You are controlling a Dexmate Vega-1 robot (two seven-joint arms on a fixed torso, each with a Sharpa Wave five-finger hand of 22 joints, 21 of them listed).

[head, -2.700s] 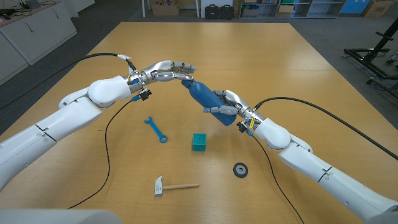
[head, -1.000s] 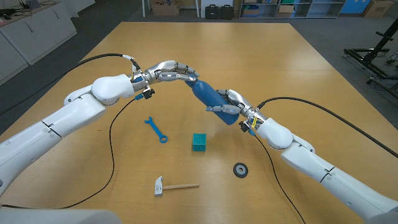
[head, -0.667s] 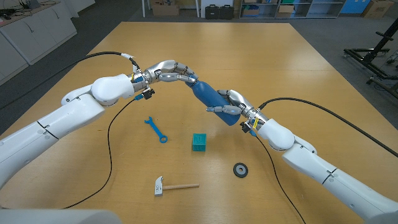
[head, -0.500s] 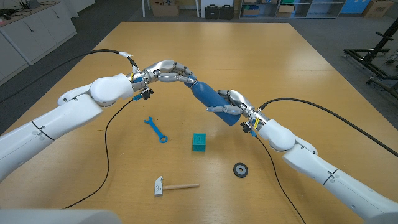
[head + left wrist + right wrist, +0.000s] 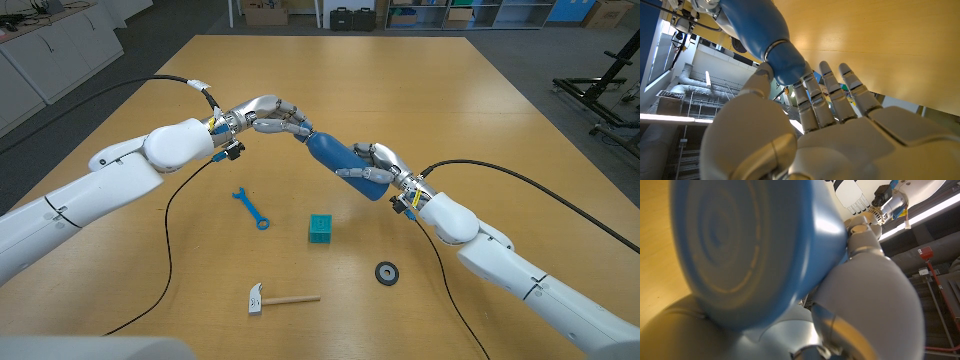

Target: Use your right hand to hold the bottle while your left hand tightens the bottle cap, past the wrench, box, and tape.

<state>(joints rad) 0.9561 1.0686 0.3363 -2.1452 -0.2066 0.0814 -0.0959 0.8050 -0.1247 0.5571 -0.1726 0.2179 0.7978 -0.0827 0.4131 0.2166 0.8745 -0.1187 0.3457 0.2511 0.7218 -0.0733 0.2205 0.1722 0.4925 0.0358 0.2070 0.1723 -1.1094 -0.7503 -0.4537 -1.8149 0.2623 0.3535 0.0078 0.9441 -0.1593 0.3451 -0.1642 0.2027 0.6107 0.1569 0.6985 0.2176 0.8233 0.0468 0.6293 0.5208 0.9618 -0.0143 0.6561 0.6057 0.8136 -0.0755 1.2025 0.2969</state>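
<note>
Head view shows the smooth, rounded blue bottle (image 5: 340, 160) held tilted above mid-table in the right hand (image 5: 375, 165), whose fingers wrap its body, while the left hand (image 5: 270, 112) pinches the cap (image 5: 306, 132). If the glossy plastic slips in the right hand's hold, the bottle could turn with the cap, leaving it untightened.

No writing, label, brand, number or sign can be read anywhere. The smooth blue plastic bottle (image 5: 340, 160) carries no legible print, and the cardboard boxes (image 5: 267, 12) on the floor behind the bench are too small to read (mere blurs).
</note>
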